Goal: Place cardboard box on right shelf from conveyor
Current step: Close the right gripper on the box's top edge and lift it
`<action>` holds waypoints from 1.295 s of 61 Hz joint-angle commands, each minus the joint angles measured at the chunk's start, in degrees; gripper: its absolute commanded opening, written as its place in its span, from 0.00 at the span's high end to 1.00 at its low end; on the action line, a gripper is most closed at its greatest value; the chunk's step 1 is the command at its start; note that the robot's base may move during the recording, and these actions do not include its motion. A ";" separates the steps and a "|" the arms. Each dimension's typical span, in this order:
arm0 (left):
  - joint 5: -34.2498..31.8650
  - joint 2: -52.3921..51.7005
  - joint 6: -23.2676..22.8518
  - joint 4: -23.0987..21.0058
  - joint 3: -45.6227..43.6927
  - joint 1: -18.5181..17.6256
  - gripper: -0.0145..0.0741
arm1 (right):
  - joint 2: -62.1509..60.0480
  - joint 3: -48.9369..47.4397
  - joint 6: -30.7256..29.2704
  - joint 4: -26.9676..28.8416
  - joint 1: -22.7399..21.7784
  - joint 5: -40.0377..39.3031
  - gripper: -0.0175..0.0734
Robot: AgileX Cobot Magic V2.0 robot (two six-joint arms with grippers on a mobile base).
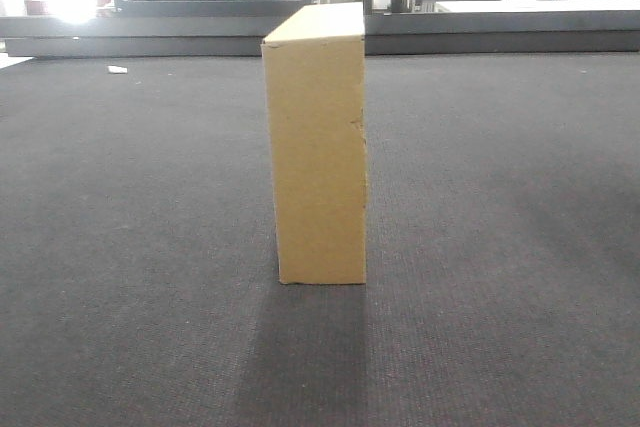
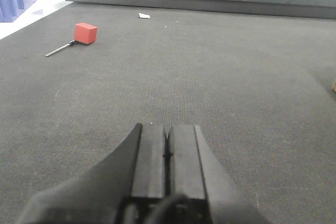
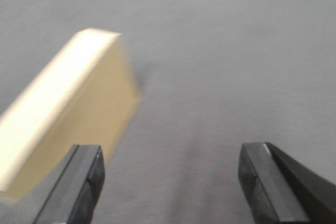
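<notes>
Cardboard box [image 1: 318,147] is standing upright in the middle of the wide dark grey conveyor [image 1: 120,247], its narrow face turned toward the front camera and its right edge dented. Right gripper [image 3: 173,179] is hovering over the belt with fingers spread wide, the blurred box near its left side. Left gripper [image 2: 168,135] is sitting low, fingers pressed together on nothing. Far left, a red block [image 2: 85,33] and a white scrap [image 2: 144,16] are lying on the belt.

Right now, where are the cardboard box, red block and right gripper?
cardboard box [image 1: 318,157]: front view, narrow face.
red block [image 2: 85,33]: left wrist view, front face.
right gripper [image 3: 171,155]: right wrist view, midway between its fingertips.
</notes>
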 commanded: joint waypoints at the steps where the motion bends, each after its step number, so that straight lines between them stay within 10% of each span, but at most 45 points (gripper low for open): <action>1: -4.99 -0.86 0.02 -0.34 0.54 -0.25 0.97 | 5.43 -7.94 1.63 0.12 4.49 0.34 0.12; 23: -4.99 -0.86 0.02 -0.34 0.54 -0.25 0.97 | 29.76 -33.49 30.69 -15.84 20.37 18.27 0.12; 45: -4.99 -0.86 0.02 -0.34 0.54 -0.25 0.97 | 44.55 -50.67 47.36 -27.37 26.89 31.24 0.12; 79: -4.99 -0.86 0.02 -0.34 0.54 -0.25 0.97 | 50.41 -54.57 50.36 -30.50 27.62 34.60 0.12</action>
